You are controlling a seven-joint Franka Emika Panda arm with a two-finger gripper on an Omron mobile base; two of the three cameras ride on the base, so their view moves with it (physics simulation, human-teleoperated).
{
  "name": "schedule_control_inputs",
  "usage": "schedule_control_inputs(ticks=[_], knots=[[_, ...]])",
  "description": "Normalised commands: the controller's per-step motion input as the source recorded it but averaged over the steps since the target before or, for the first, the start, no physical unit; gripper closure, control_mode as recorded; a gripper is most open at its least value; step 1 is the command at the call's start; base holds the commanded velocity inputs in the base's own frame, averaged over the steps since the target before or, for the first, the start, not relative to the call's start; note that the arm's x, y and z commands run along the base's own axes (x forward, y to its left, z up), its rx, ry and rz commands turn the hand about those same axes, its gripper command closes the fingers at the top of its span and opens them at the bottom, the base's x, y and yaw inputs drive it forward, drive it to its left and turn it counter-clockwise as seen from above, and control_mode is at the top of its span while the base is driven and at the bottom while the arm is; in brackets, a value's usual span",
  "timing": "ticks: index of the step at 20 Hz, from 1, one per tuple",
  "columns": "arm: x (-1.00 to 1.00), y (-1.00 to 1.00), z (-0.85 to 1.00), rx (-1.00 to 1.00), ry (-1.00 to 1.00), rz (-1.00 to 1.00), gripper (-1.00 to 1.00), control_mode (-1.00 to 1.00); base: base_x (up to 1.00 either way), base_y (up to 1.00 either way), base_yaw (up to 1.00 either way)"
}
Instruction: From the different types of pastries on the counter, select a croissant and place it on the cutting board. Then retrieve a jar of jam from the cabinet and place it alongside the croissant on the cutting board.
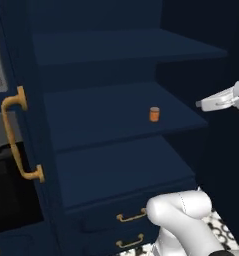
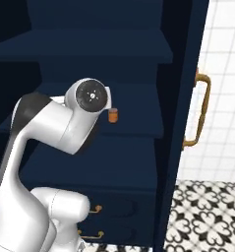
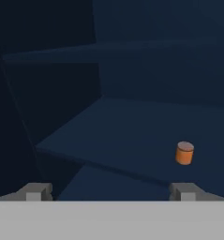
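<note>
The cabinet [image 1: 116,165] stands open in front of the robot – dark navy shelves stacked one above another, with drawers below carrying gold-coloured handles [image 1: 131,217]. A long gold handle [image 1: 18,135] sits on the door edge at the left of the left base view; another one [image 2: 200,110] shows on the door at the right of the right base view.

The jar of jam [image 1: 154,114] stands upright on the middle shelf [image 1: 101,120], towards the shelf's front edge and nearer its right end than its left. It's small, orange-red w/ a darker lid, alone on that shelf. In the right base view the jar [image 2: 113,115] peeks out just beside the arm's round wrist joint. In the hand view the jar [image 3: 184,153] sits right of centre, near the shelf's front edge.

The gripper [image 3: 111,192] is wide open – its two finger tips [image 3: 36,192] sit far apart at the bottom of the hand view, nothing between them. It's well short of the jar, outside the shelf's front edge, w/ the jar roughly above the right-hand tip in that view. In the left base view the hand comes in from the right edge, about level w/ the middle shelf.

Patterned black-and-white floor tiles [image 2: 207,216] lie beside the cabinet's base; white wall tiles [image 2: 227,74] are to its right.
</note>
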Motion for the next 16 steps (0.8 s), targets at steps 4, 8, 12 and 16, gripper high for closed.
schedule_control_inputs(ticks=[4, 8, 12, 16], knots=[[0.0, 0.0, 0.0, 0.0, 0.0, 0.0, -1.0, 1.0, 1.0, 0.2, 0.0], [0.0, 0.0, 0.0, 0.0, 0.0, 0.0, -1.0, 1.0, 1.0, 0.06, 0.0], [0.0, 0.0, 0.0, 0.0, 0.0, 0.0, -1.0, 1.0, 0.16, 0.0, 0.01], [0.0, 0.0, 0.0, 0.0, 0.0, 0.0, -1.0, 1.0, 0.0, 0.0, 0.0]])
